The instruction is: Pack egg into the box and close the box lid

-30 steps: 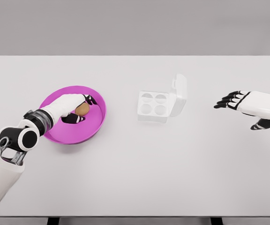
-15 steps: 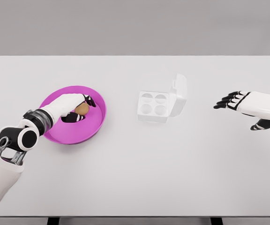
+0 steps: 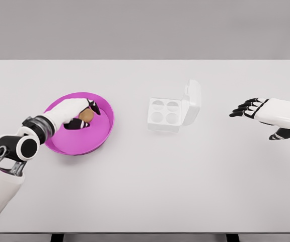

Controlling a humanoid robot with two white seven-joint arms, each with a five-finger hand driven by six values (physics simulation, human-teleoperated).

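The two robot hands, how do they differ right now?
The left robot hand reaches into the pink bowl, fingers curled around the brown egg; the right robot hand hovers over bare table, fingers spread, holding nothing. The left is far from the open egg box; the right is nearer it. Both are white with black fingers.

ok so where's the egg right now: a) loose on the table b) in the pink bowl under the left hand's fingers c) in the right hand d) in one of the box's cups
b: the brown egg sits inside the pink bowl with the left hand curled around it, while the egg box shows four empty cups under its raised lid.
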